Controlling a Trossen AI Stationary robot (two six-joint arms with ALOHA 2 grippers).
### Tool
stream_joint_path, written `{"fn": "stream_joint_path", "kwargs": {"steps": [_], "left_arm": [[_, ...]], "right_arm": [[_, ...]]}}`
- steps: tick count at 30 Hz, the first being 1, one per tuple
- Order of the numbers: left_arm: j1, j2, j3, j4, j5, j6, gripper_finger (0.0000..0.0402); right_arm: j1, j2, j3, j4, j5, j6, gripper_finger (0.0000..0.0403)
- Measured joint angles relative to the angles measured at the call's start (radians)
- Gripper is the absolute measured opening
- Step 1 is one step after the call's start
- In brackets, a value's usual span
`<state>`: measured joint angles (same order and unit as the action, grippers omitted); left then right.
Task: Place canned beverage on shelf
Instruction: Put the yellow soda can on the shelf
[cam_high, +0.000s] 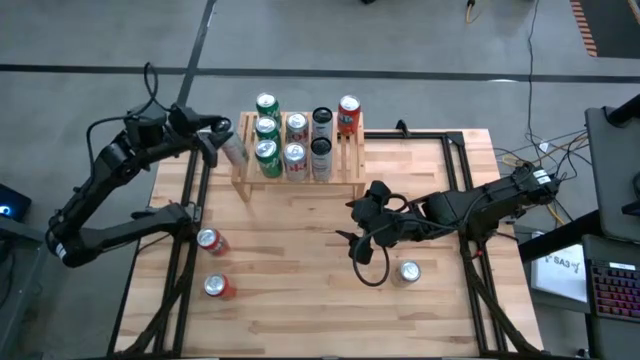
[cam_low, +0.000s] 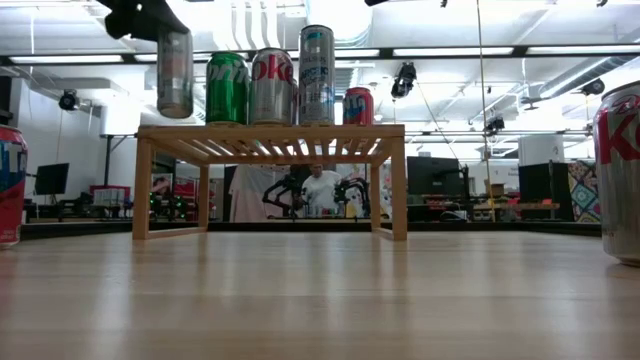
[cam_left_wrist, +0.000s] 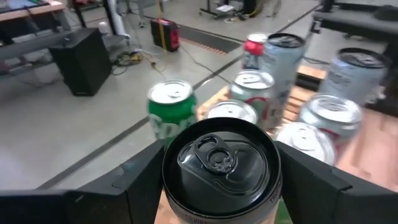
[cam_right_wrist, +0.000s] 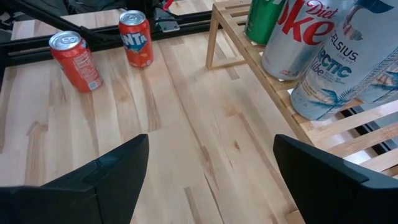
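Left end effector (cam_high: 222, 140) has a silver can (cam_high: 233, 151) clamped between its fingers, held up in the air just off the left end of the shelf (cam_high: 350, 160), roughly level with the cans already standing there. From the wrist view you only see its dark top and pull tab, so I can't read a brand on it.

The shelf is already pretty crowded: green cans (cam_high: 267, 157) down the left side, Diet Coke cans (cam_high: 296, 127) next to them, a tall Celsius "Arctic" can (cam_high: 321, 122), a second pale, dark-topped can (cam_high: 321, 157) in line with it, and an orange can (cam_high: 348, 115) at the far right corner.

Right end effector (cam_high: 353, 237) is parked high over the middle of the worktop (cam_high: 300, 290), fingers spread wide, nothing in them. A silver-top can (cam_high: 409, 271) stands just beside that arm.

Two orange-red cans (cam_high: 211, 241) near the left edge; one reads "NTA", so Fanta.
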<state>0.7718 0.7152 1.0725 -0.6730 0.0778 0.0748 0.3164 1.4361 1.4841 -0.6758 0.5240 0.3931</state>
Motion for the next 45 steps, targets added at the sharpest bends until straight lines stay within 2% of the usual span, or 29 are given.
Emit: {"fn": "stream_joint_path", "kwargs": {"steps": [7,26,37,45], "left_arm": [[-0.036,-0.006,-0.002,-0.030,-0.002,-0.027,0.0247],[-0.239,0.024,-0.006,-0.024,-0.248,-0.058,0.0247],[-0.282,0.033,-0.017,-0.012,-0.304,-0.061,0.0247],[-0.295,0.032,-0.048,0.042,-0.306,-0.048,0.0247]], "right_arm": [[0.000,0.000,-0.001,0.000,0.000,0.000,0.0331],[0.000,0.000,-0.003,0.001,0.000,0.000,0.0331],[0.000,0.000,-0.016,0.001,0.000,0.000,0.0331],[0.000,0.000,-0.016,0.001,0.000,0.000,0.0331]]}}
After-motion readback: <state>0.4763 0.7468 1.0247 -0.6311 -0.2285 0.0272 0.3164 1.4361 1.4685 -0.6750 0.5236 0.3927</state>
